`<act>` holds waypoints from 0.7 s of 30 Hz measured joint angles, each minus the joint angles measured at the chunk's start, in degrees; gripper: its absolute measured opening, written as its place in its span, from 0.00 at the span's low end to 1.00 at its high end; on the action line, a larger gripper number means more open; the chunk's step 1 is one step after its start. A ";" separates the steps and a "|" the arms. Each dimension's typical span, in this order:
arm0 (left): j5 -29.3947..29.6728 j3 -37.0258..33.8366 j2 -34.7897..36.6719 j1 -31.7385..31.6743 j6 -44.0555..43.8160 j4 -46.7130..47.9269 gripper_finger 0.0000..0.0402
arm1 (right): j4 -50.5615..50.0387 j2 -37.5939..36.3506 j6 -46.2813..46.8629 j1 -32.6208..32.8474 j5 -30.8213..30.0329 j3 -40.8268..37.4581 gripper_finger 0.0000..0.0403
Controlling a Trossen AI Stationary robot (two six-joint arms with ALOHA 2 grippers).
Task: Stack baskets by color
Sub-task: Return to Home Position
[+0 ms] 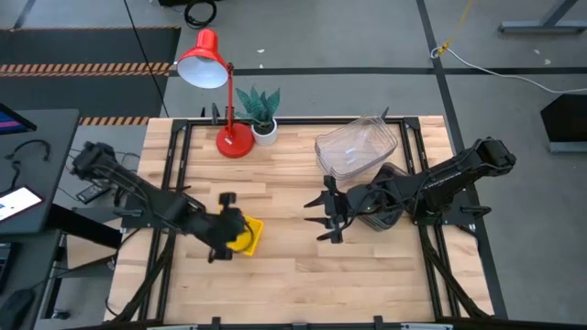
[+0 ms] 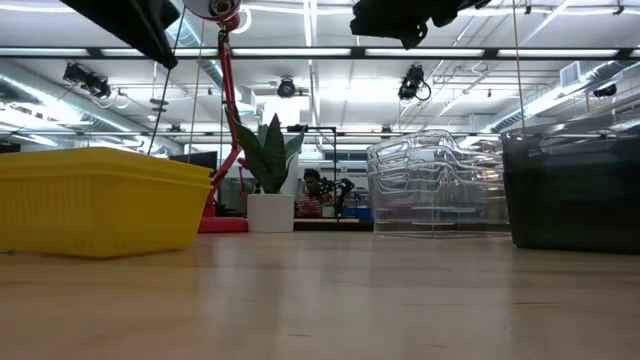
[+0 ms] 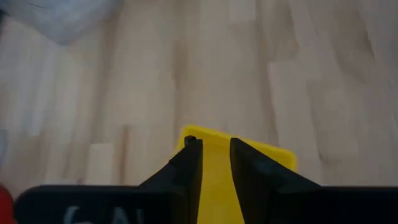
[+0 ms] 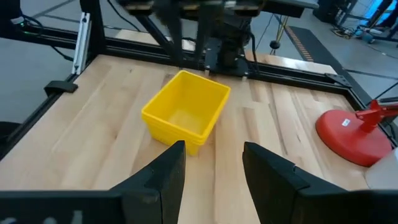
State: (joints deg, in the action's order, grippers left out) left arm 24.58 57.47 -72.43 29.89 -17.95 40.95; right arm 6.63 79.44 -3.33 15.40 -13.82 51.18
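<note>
A: Wooden table (image 1: 293,275) from overhead: where was the left gripper (image 1: 227,227)?
B: Right above the yellow baskets (image 1: 249,236), which sat nested in one stack. The right gripper (image 1: 319,220) hovered over bare wood with its fingers spread, holding nothing. The dark grey baskets (image 1: 396,174) lay behind it under its arm, and the clear baskets (image 1: 358,147) stood just beyond those.
A: And at table height?
B: Both arms hung well above. The yellow stack rested flat on the wood, while the clear and grey stacks stood side by side.
A: Left wrist?
B: Its fingers stood a narrow gap apart and gripped nothing, with yellow showing below between them.
A: Right wrist?
B: The yellow stack was straight ahead of its parted fingers, with the base of the red lamp (image 4: 351,134) off to one side.
</note>
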 joint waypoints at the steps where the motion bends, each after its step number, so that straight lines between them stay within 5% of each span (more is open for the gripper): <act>1: 1.18 -1.80 2.28 0.24 -0.34 -1.45 0.21 | -0.01 0.00 -0.16 -0.27 0.03 0.00 0.41; 11: 7.86 -18.17 20.94 1.84 -0.27 -17.84 0.10 | -3.80 -5.09 0.04 -1.42 0.05 -0.24 0.37; 21: 16.82 -19.36 32.32 4.92 6.65 -20.41 0.05 | -2.05 -19.70 0.78 -2.63 0.55 -8.23 0.36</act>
State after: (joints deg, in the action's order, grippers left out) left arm 41.39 38.11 -40.10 34.81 -11.30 20.54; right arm 4.58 59.73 -2.55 12.78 -13.27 42.95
